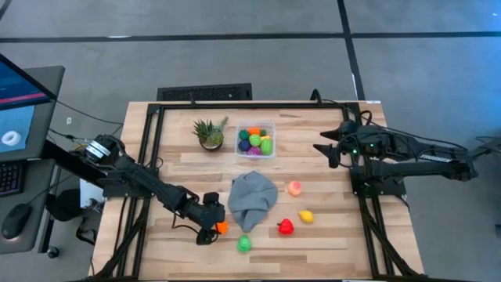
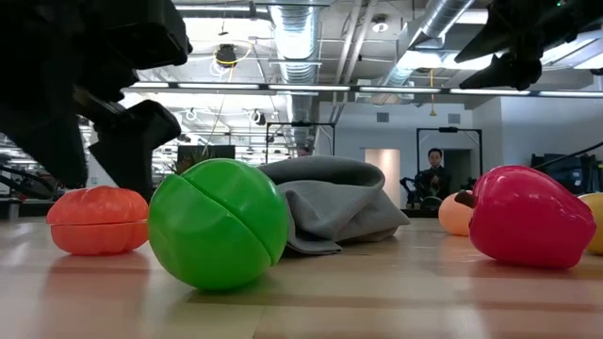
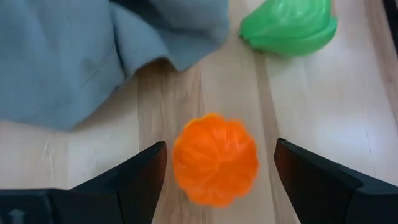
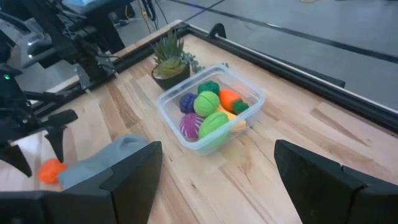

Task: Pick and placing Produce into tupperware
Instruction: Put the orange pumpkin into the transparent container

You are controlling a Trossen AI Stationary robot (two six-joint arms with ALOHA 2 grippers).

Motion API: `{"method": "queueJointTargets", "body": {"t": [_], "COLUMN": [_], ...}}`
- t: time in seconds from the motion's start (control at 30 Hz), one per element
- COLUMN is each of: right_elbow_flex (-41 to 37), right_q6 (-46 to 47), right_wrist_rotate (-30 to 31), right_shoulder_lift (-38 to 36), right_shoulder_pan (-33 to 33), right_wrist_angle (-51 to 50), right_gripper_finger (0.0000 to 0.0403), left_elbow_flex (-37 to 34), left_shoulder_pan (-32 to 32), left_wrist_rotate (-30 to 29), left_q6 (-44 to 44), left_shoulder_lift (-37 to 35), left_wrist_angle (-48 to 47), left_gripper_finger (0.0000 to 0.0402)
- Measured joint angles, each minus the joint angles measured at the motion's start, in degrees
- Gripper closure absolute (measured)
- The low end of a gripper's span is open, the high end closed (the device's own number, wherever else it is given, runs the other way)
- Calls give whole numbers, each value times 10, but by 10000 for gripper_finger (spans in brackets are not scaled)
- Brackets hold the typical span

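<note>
My left gripper (image 3: 221,155) is open near the table's near edge, its fingers either side of an orange ribbed toy piece (image 3: 214,160) without touching it. That piece (image 1: 222,228) rests on the wood beside the grey cloth (image 1: 252,198). A green piece (image 1: 244,244), a red one (image 1: 286,227), a yellow one (image 1: 305,216) and a peach one (image 1: 294,187) also lie loose on the table. The clear tupperware (image 1: 271,125) near the far edge holds several pieces (image 4: 208,112). My right gripper (image 1: 325,149) hovers open to the tupperware's right.
A spiky potted plant (image 1: 210,133) stands just left of the tupperware. The crumpled grey cloth (image 2: 339,202) lies mid-table between the loose pieces. Black frame rails (image 1: 149,149) run along the table's left, right and far sides. A person (image 2: 434,174) stands in the room beyond.
</note>
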Motion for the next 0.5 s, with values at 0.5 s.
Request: {"method": "queueJointTargets", "body": {"t": [0.5], "right_elbow_flex": [0], "right_q6": [0], "right_wrist_rotate": [0], "right_shoulder_lift": [-1], "right_shoulder_pan": [0], "right_wrist_angle": [8], "right_gripper_finger": [70], "left_elbow_flex": [0], "left_shoulder_pan": [22], "left_wrist_rotate": [13], "left_q6": [18], "left_shoulder_lift": [0], "left_wrist_angle": [-7], "left_gripper_finger": [116]}}
